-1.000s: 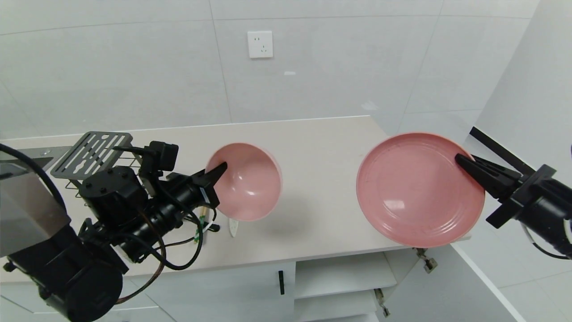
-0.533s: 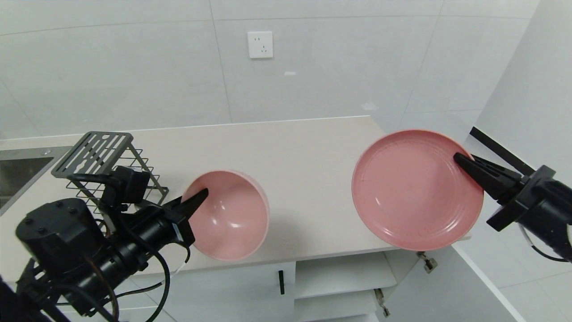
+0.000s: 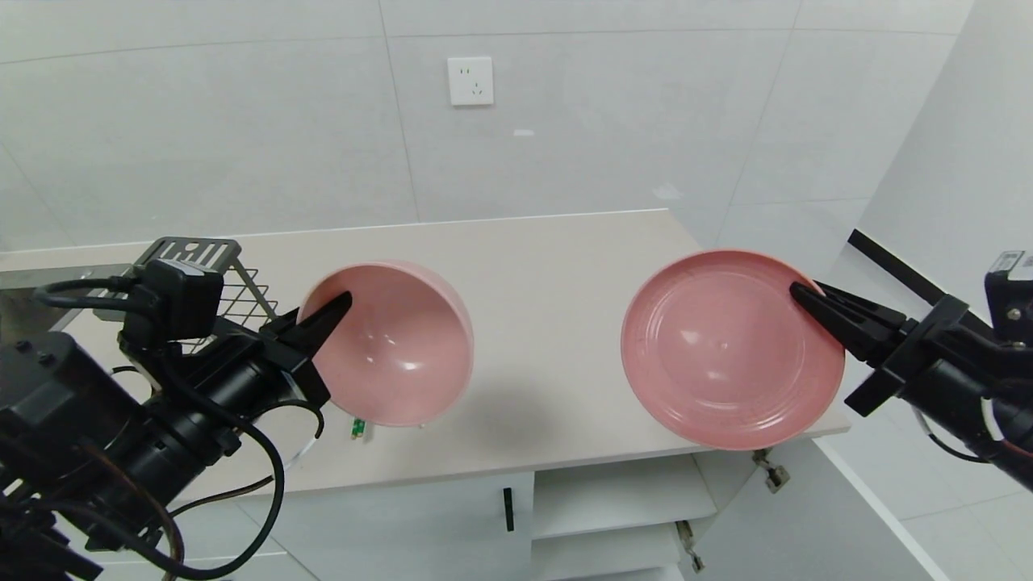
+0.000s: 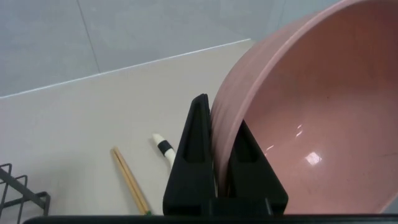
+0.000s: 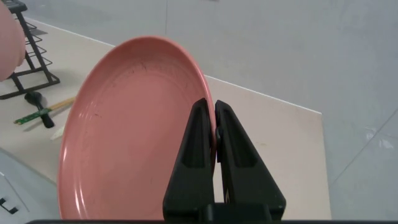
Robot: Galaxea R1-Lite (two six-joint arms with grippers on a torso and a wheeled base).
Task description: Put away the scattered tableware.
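Observation:
A pink bowl (image 3: 391,343) hangs tilted above the counter's front left, with my left gripper (image 3: 327,311) shut on its rim. The left wrist view shows that gripper (image 4: 221,134) with one finger inside and one outside the bowl (image 4: 311,124). A pink plate (image 3: 726,359) is held on edge over the counter's right front corner, and my right gripper (image 3: 807,294) is shut on its rim. In the right wrist view the gripper (image 5: 214,118) pinches the plate (image 5: 130,124). Chopsticks (image 4: 130,186) and a white utensil (image 4: 165,150) lie on the counter under the bowl.
A black wire rack (image 3: 202,258) stands at the counter's left, next to a sink (image 3: 32,282). The beige countertop (image 3: 549,266) ends at the wall behind. Below its front edge an open cabinet shows white shelves (image 3: 621,500). The rack (image 5: 28,50) and chopsticks (image 5: 43,112) show beyond the plate.
The left arm dipped toward the front edge with the bowl, then rose and shifted left. The right arm carried the plate slightly left and lower, tilting it more.

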